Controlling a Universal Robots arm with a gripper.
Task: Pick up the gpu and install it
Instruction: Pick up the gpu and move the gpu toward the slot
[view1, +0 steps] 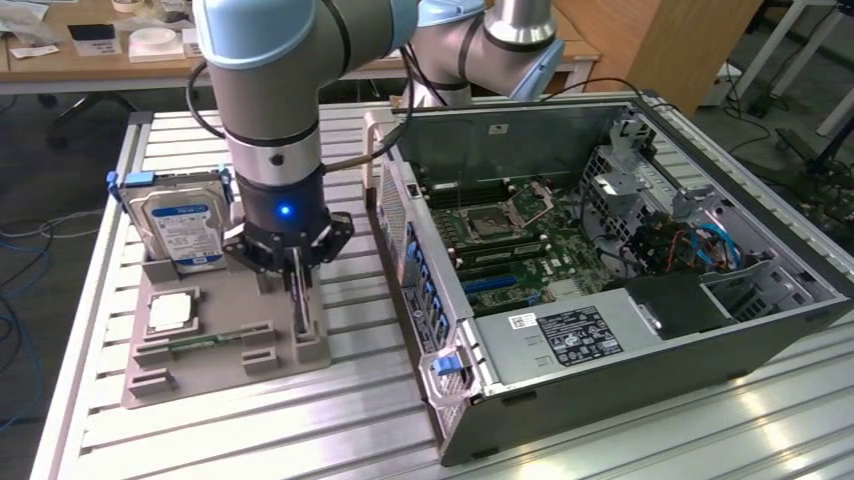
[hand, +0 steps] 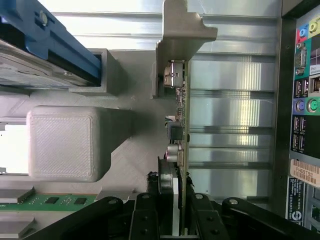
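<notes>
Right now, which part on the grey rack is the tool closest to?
The thin graphics card standing on edge: the tool grips it from above. The hard drive, processor chip and memory stick sit apart, toward the exterior view's left.
</notes>
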